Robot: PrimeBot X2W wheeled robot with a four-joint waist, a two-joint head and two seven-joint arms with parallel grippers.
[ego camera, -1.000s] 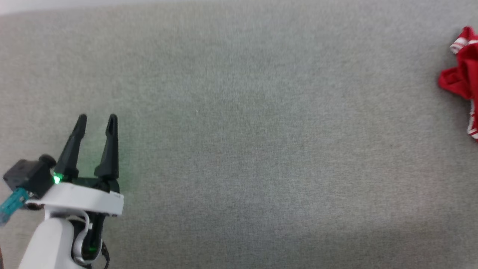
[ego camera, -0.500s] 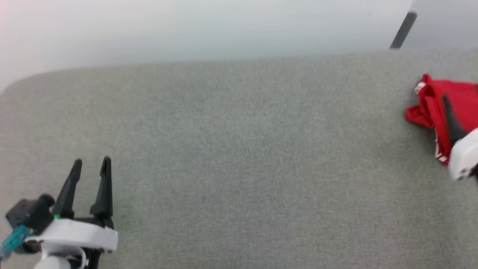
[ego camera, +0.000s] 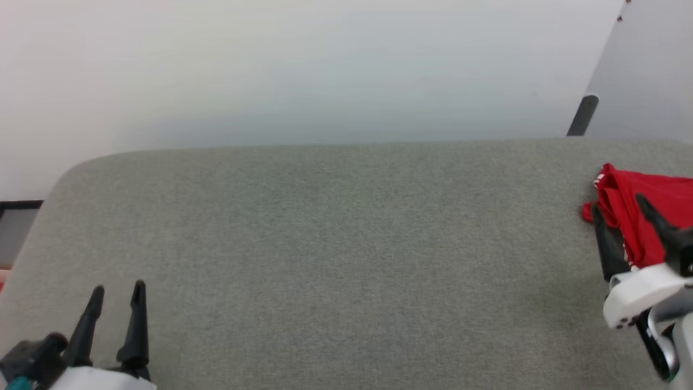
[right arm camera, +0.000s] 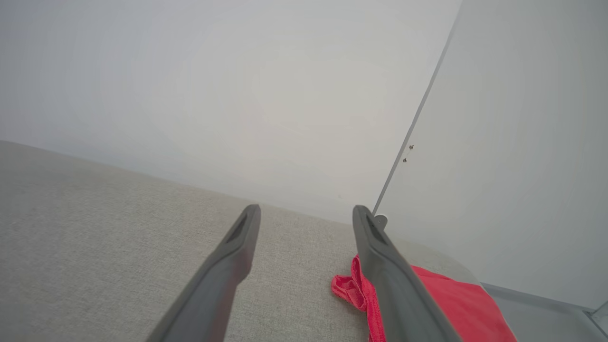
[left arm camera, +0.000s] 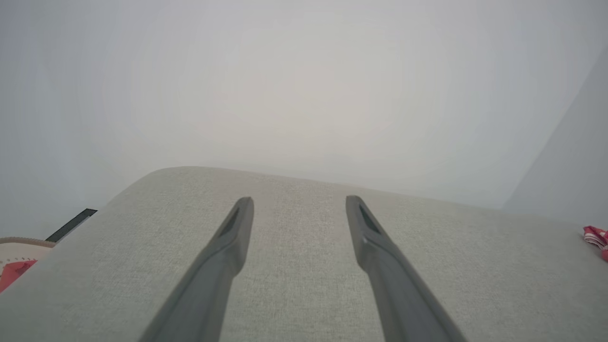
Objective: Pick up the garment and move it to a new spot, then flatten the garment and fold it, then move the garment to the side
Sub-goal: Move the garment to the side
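The garment (ego camera: 663,187) lies folded in a red bundle at the right edge of the grey fabric-covered surface (ego camera: 346,244), near its far right corner. The right gripper (ego camera: 618,206) hovers at the bundle's left side, jaws open and holding nothing. The left gripper (ego camera: 118,288) sits by the near left corner, jaws open and empty. By this showing, flattening and folding are done; whether this spot is already the new one cannot be told.

Left tool (ego camera: 118,287) spread wide; right tool (ego camera: 619,205) likewise.
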